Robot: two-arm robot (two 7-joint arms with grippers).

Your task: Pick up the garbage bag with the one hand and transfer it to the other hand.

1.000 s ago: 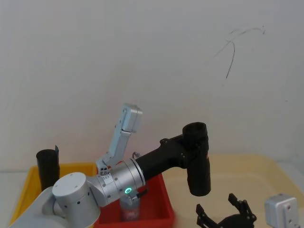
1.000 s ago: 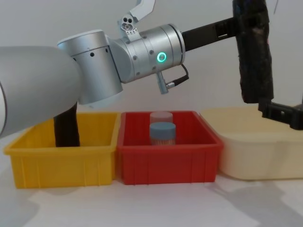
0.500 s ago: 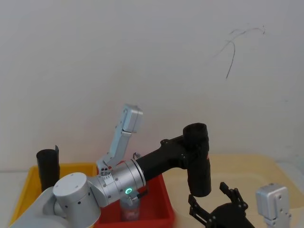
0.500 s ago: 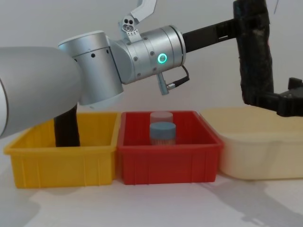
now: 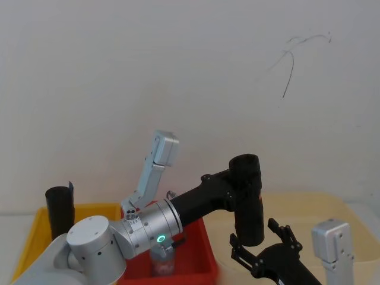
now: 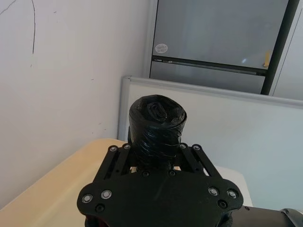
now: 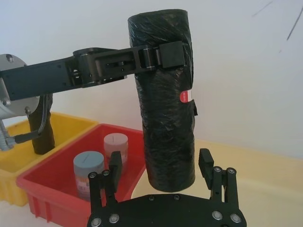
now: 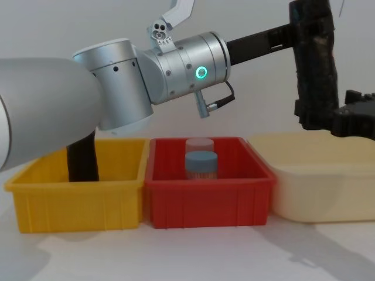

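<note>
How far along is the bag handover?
Done: the bag is lifted into the air, upright, clamped near its top by the left gripper. In hand: the right gripper is open and straddles the bag's lower end, not yet closed on it. Left: the right gripper closes, then the left lets go.

Plain white wall (image 5: 178, 71) behind, thin dark scribble mark (image 5: 291, 59) on it, upper right. White worktop (image 8: 193, 252), soft shadows. Left wrist view: grey metal cabinet (image 6: 218, 38) with round sticker (image 6: 161, 48), white framed panel (image 6: 246, 123) below it.
</note>
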